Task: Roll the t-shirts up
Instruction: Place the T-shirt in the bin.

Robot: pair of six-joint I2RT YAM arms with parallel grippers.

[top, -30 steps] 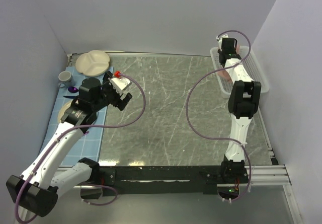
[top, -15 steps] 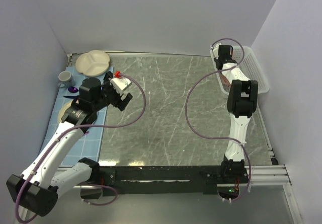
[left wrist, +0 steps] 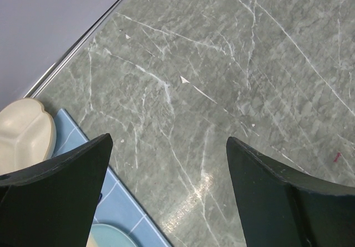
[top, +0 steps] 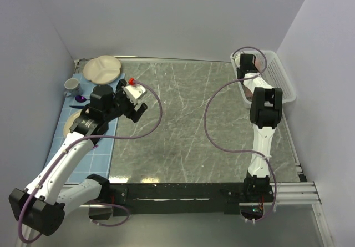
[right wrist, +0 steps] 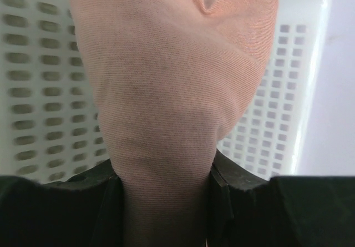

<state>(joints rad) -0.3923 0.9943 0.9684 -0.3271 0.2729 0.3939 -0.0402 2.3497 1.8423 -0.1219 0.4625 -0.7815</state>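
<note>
**T-shirt gripped in the basket; already rolled and being put away**

The dusty-pink t-shirt (right wrist: 166,91) is found rolled up in the white perforated basket (top: 284,76) at the far right corner of the worktop (top: 183,119); a fold of its cloth is pinched in the right hand (right wrist: 163,185), whose jaws are drawn in to a middling gap around the fabric; no print can be made out on the part that shows.

The left hand (top: 137,108) is held above bare stone near the left edge, jaws spread wide and nothing between them; a cream divided plate (top: 102,69) and a blue mat (top: 102,141) are seen along that edge, apart from it.

The step in hand is judged to be the lowering of the garment into the basket; the rolling of it is already done.

For the next move, the cloth would need to be set down and let go in the basket; a snag on the perforated wall is to be guarded against; the left hand would not be wanted for this shirt.
</note>
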